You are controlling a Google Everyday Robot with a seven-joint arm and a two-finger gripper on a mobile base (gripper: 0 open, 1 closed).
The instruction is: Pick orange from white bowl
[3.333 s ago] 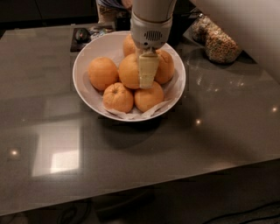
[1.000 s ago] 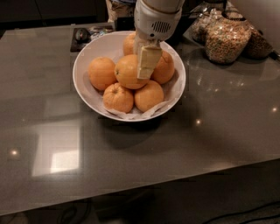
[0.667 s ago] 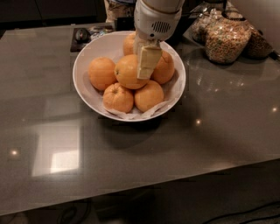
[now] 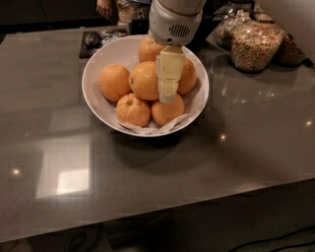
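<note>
The white bowl (image 4: 98,101) stands on the dark grey table, lined with crumpled white paper and holding several oranges. The orange (image 4: 143,80), the biggest and roundest with a small dark stem dot, sits on top in the middle. A smaller orange with a puckered stem end (image 4: 133,110) lies at the front. My gripper (image 4: 167,96) hangs down from the white wrist over the bowl, right against the big orange's right side, between it and the orange to the right (image 4: 188,77).
Glass jars of cereal (image 4: 252,45) stand at the back right of the table. A small dark object (image 4: 92,38) lies behind the bowl on the left. A person (image 4: 118,7) stands beyond the table. The table's front edge runs near the bottom.
The gripper has stayed over the bowl's middle, its tip slightly higher than a second ago. The big orange has shifted slightly left; the other oranges have not moved.
</note>
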